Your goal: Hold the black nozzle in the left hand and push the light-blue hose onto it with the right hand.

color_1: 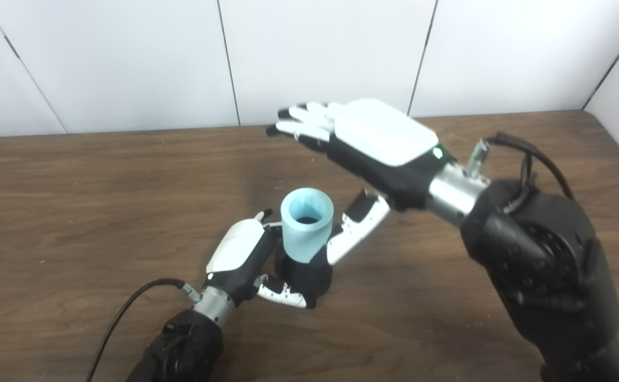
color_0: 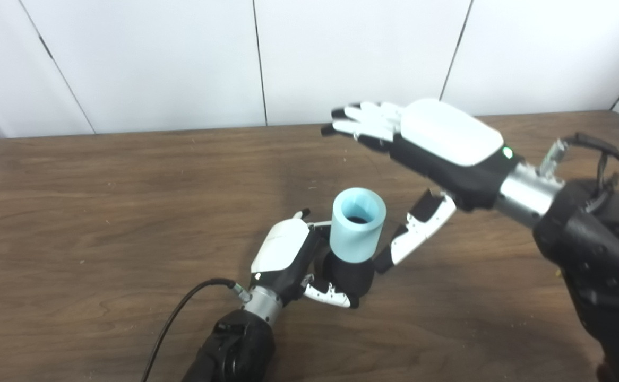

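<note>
The left hand [color_0: 288,260] was clamped on the black plastic nozzle [color_0: 347,276], the short light-blue hose [color_0: 356,225] upright on it, mouth upward; the right hand [color_0: 437,146] hovered, fingers apart.

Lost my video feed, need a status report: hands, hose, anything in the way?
Left hand shut on black nozzle. Right hand open, above and clear of the hose. Light-blue hose seated upright on nozzle. Nothing in the way.

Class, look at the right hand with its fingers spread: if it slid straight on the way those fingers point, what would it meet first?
Probably nothing on the table: the right hand points left above the hose, toward the wall. Depth is unclear.
</note>
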You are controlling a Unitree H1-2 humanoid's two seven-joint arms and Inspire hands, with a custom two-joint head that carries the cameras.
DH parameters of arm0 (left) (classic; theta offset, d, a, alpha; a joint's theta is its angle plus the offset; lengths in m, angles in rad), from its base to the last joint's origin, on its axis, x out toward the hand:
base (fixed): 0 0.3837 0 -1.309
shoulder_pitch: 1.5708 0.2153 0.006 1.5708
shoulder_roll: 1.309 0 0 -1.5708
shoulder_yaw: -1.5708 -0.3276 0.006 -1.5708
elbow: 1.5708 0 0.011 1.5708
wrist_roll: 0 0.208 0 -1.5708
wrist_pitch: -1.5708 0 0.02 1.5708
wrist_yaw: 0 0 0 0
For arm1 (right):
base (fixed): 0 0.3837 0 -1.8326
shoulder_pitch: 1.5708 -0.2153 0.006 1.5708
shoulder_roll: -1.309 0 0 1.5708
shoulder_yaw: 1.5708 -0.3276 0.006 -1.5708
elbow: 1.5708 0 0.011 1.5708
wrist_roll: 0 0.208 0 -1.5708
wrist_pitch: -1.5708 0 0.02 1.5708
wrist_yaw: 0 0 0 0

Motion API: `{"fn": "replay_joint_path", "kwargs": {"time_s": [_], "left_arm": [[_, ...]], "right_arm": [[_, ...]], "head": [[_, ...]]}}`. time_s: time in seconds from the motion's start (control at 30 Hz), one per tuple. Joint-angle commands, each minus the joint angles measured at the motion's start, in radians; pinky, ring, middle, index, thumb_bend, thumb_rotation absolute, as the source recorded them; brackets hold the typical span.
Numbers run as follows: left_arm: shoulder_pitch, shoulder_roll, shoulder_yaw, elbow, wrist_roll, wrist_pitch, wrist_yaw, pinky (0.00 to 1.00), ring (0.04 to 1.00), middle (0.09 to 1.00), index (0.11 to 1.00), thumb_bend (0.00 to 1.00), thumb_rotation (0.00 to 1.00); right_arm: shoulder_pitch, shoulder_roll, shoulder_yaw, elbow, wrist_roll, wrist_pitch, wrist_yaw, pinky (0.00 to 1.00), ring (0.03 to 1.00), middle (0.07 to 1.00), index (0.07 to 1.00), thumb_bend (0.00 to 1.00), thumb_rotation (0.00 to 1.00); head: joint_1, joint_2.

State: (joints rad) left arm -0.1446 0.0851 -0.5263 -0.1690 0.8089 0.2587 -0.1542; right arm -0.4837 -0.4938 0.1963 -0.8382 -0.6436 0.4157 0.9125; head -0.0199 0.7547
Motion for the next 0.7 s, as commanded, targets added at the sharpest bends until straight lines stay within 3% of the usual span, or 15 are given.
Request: {"fn": "replay_joint_path", "kwargs": {"time_s": [0.0,0.03,0.1,0.67], "left_arm": [[0.027,0.007,-0.017,0.069,-0.006,0.032,-0.062,1.00,0.715,0.488,0.487,0.52,0.00],[0.027,0.007,-0.016,0.070,-0.006,0.033,-0.063,1.00,0.715,0.489,0.487,0.52,0.00],[0.030,0.008,-0.015,0.067,-0.006,0.037,-0.066,1.00,0.720,0.490,0.487,0.52,0.00],[0.026,0.009,-0.012,0.066,-0.009,0.053,-0.074,1.00,0.725,0.487,0.487,0.52,0.00]], "right_arm": [[-0.018,-0.023,-0.017,-0.035,0.038,-0.027,-0.013,1.00,1.000,1.000,0.934,0.82,0.76],[-0.007,-0.027,-0.018,-0.037,0.055,-0.037,-0.021,1.00,1.000,1.000,0.931,0.79,0.87],[0.012,-0.031,-0.018,-0.044,0.070,-0.058,-0.037,1.00,1.000,1.000,0.913,0.77,0.98],[0.127,-0.018,-0.032,-0.098,0.047,-0.171,-0.079,1.00,1.000,1.000,0.985,0.80,1.00]], "head": [[0.001,-0.001],[0.002,-0.001],[0.005,-0.003],[0.006,-0.004]]}}
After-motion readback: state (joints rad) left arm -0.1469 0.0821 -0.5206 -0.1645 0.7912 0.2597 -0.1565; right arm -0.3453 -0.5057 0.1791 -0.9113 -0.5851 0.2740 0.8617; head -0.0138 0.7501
